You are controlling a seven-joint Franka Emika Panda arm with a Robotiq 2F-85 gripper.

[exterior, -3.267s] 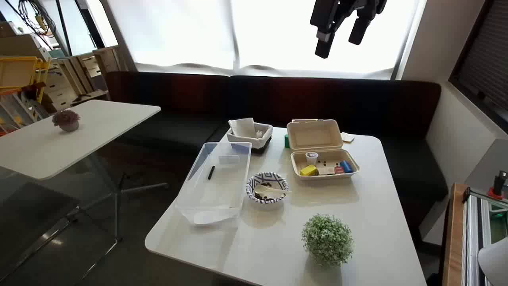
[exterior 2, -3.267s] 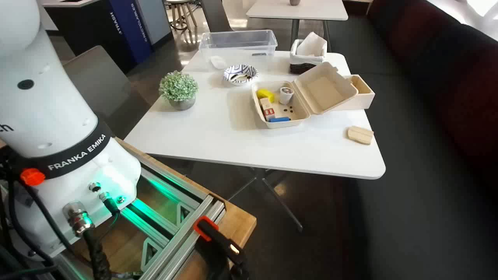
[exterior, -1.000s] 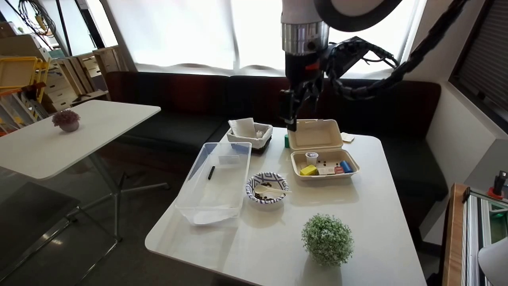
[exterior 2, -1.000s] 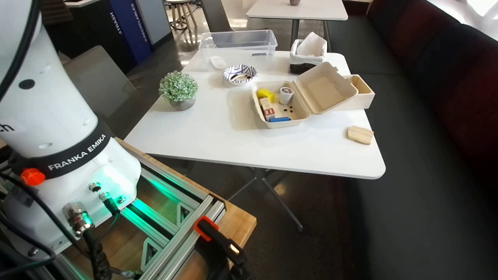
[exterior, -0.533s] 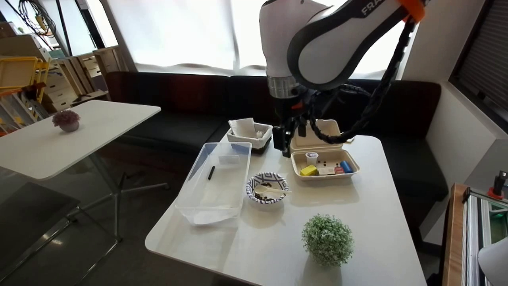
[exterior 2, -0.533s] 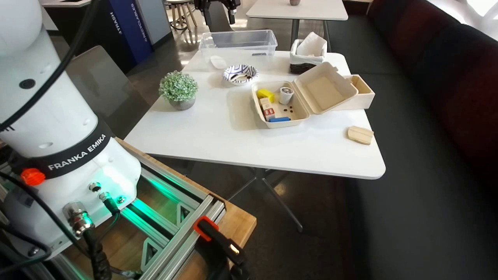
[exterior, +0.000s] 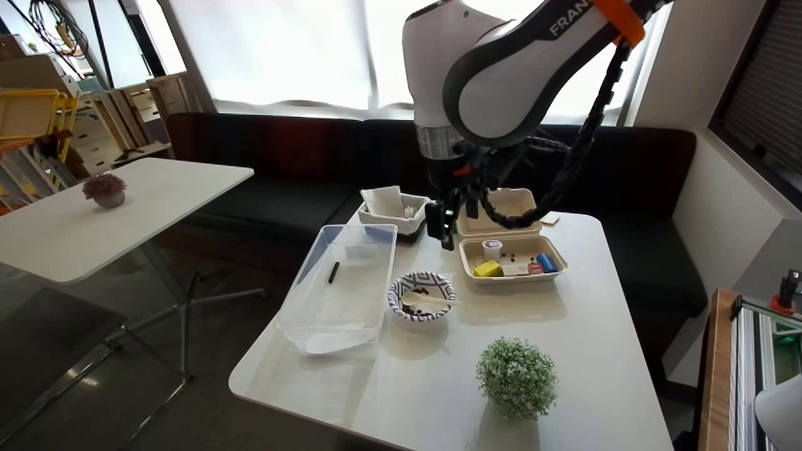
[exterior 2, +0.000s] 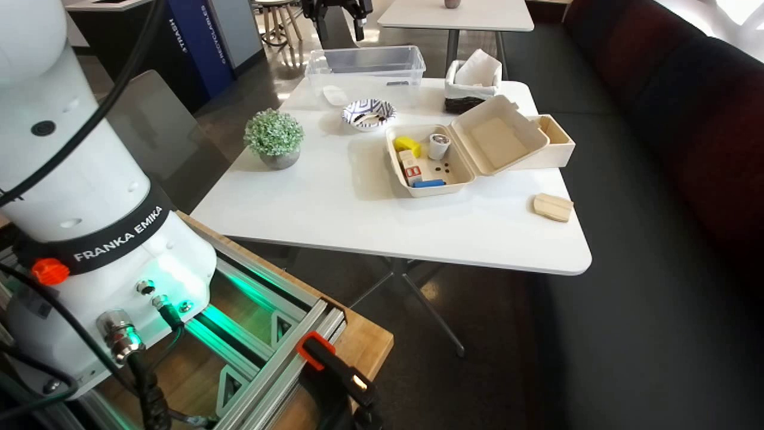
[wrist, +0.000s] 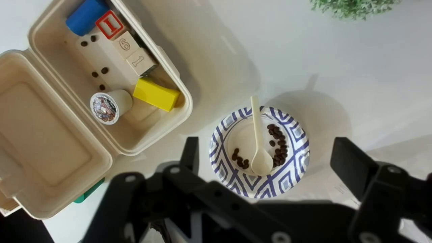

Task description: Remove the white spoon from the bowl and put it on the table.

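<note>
The white spoon (wrist: 260,158) lies in the patterned bowl (wrist: 293,175), its handle crossing the rim. Dark beans lie beside it. The spoon also shows in an exterior view (exterior: 415,299). The bowl stands on the white table (exterior: 589,357) in both exterior views (exterior 2: 356,108). My gripper (wrist: 265,143) is open and empty, its fingers spread wide on either side of the bowl in the wrist view. In both exterior views the gripper (exterior: 458,230) (exterior 2: 341,33) hangs well above the table, apart from the bowl and spoon.
An open beige takeout box (exterior: 514,279) with blocks and a cup stands beside the bowl. A clear plastic bin (exterior: 313,313) stands on the bowl's opposite side, with a black stick (exterior: 334,272). A potted plant (exterior: 517,379) and a lined basket (exterior: 401,219) are also on the table.
The arm has come down from above into an exterior view, and the gripper has moved lower and leftward there, slowing over the last half second. The bowl and spoon have not moved.
</note>
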